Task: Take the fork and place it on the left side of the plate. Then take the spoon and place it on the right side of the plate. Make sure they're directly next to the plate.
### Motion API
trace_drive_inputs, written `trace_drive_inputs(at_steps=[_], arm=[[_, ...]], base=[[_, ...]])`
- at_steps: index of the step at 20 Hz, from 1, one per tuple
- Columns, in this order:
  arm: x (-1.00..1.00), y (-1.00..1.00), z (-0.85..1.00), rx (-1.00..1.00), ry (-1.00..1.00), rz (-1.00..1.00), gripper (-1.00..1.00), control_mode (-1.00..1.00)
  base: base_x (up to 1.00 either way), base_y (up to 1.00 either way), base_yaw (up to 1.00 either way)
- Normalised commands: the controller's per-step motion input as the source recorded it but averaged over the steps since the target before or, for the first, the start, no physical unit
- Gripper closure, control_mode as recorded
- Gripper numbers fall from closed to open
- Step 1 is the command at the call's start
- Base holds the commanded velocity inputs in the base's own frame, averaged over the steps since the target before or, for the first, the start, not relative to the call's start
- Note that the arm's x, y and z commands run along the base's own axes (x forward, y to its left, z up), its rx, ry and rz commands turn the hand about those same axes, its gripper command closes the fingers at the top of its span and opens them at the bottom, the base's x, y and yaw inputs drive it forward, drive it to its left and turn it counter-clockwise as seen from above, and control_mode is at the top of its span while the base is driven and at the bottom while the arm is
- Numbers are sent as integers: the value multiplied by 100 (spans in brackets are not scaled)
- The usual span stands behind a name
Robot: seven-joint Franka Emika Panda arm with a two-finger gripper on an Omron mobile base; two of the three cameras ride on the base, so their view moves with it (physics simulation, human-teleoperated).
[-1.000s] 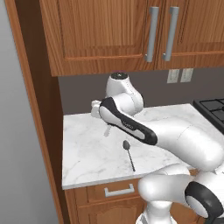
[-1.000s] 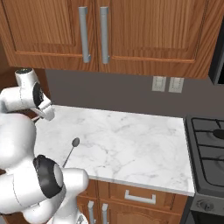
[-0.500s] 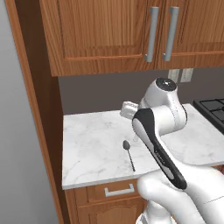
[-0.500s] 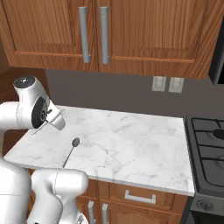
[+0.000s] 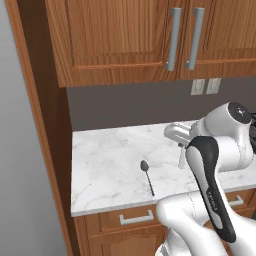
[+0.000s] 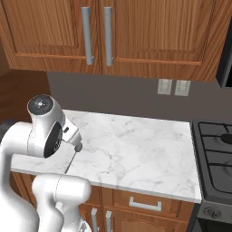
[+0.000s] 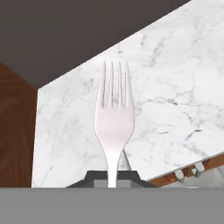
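My gripper (image 7: pixel 113 178) is shut on the handle of the fork (image 7: pixel 113 117), a pale silver-white fork whose tines point away from the hand, held over the marble counter (image 7: pixel 175 100). In the left base view the gripper (image 5: pixel 181 148) hangs above the counter's middle right, and the fork (image 5: pixel 181 160) dangles below it as a thin pale strip. The dark spoon (image 5: pixel 147 176) lies flat on the counter to the gripper's left, bowl toward the wall. From the right, the spoon (image 6: pixel 72 159) peeks out beside my arm. The plate is out of view.
A wooden side panel (image 5: pixel 45 150) bounds the counter on the left. Upper cabinets (image 5: pixel 150 35) hang overhead, with wall outlets (image 6: pixel 174 87) on the backsplash. A black stove (image 6: pixel 215 154) adjoins the counter's right end. Drawers (image 6: pixel 145 204) run under the front edge.
The arm has swung right along the counter, carrying the fork from the back-left corner to past the spoon. The spoon has stayed in place.
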Motion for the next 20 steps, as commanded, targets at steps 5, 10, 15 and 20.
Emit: trace_drive_inputs(at_steps=[5, 10, 15, 20], arm=[[-7, -3, 3, -1, 6, 0, 100, -100], [0, 0, 0, -5, 0, 0, 100, -100], [0, 0, -6, -2, -2, 0, 100, -100], [-6, -5, -9, 0, -8, 0, 100, -100]], base=[[0, 0, 0], [0, 0, 0], [0, 0, 0], [0, 0, 0]])
